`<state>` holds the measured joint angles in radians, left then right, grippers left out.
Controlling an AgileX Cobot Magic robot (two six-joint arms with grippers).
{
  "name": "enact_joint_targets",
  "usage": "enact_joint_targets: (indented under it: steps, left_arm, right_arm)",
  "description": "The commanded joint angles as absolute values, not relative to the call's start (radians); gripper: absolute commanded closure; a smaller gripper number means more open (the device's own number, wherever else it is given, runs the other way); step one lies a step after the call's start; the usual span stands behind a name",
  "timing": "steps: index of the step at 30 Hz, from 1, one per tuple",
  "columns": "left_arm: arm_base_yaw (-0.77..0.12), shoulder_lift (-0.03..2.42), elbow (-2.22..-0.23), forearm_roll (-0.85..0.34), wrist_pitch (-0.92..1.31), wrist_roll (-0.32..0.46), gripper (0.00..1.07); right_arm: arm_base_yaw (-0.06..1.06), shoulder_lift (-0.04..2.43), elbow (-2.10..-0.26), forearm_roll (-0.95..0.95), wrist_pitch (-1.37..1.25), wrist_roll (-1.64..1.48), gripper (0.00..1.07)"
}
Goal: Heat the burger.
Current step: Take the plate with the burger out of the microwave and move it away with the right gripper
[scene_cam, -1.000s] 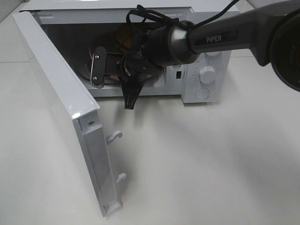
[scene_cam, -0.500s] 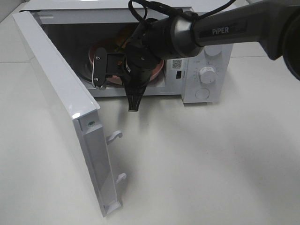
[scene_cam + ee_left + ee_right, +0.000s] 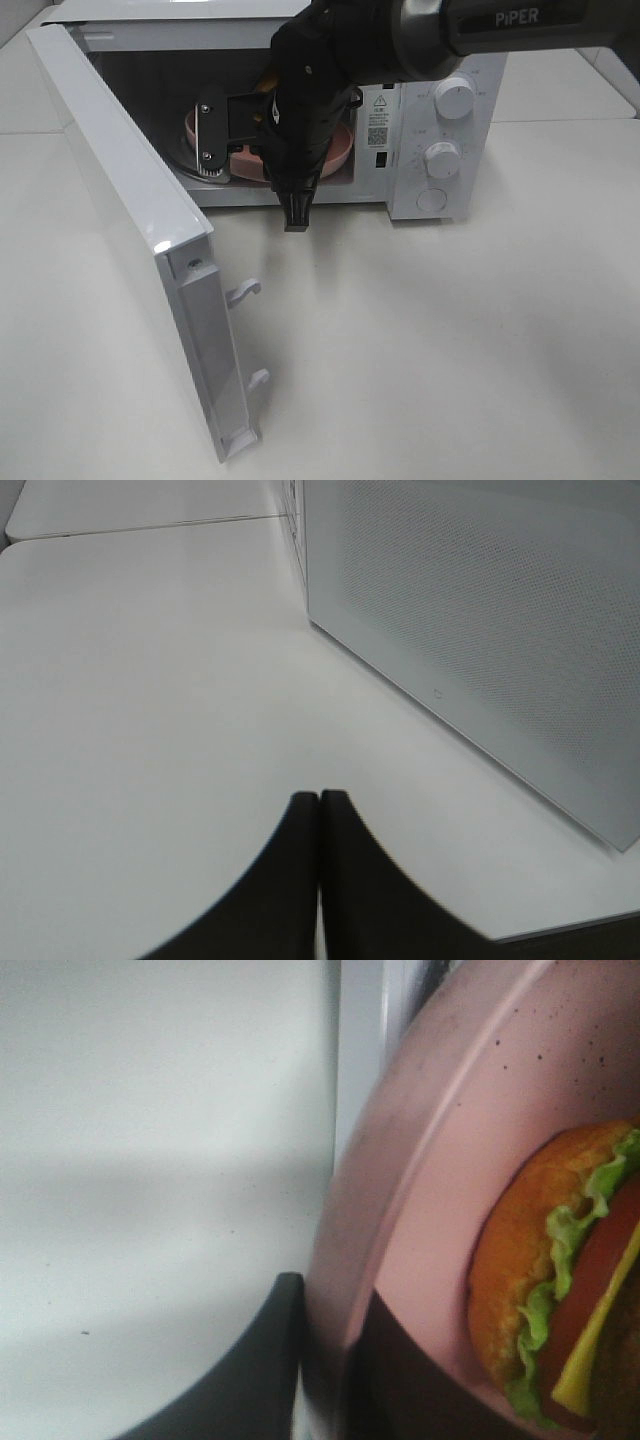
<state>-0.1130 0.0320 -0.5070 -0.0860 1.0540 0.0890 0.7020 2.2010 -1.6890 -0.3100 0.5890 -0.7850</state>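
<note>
The burger (image 3: 560,1290) lies on a round pink plate (image 3: 440,1160); bun, lettuce, tomato and cheese show in the right wrist view. In the exterior view the plate (image 3: 338,155) sits inside the open white microwave (image 3: 440,160), and the arm hides the burger. My right gripper (image 3: 295,212) (image 3: 330,1285) points down at the microwave's mouth, its two fingers closed over the plate's near rim. My left gripper (image 3: 320,798) is shut and empty over bare table, and is out of the exterior view.
The microwave door (image 3: 130,210) stands wide open to the left, its latch hooks (image 3: 245,290) sticking out. A perforated white microwave panel (image 3: 480,610) stands close beside the left gripper. Dials (image 3: 442,158) are on the microwave's right front.
The right arm has lifted and swung right. The gripper has turned more upright, and the pink plate now shows lying level in the cavity. The burger has gone behind the arm.
</note>
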Motion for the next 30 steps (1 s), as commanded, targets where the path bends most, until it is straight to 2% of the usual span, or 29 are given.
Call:
enact_joint_targets:
  steps: [1,5,30]
  left_arm:
    - [-0.112,0.032,-0.505,-0.086,1.041,0.085,1.06]
    - [-0.112,0.032,-0.505,-0.086,1.041,0.085,1.06]
    - [-0.112,0.032,-0.505,-0.086,1.041,0.085,1.06]
  right_arm:
    - [0.688,2.167,-1.690,-0.294,0.614,-0.819,1.07]
    - [0.688,2.149,-1.672,-0.290,0.610,-0.852,1.07]
    - [0.688,1.766,-1.131,-0.301,0.410,-1.049,1.07]
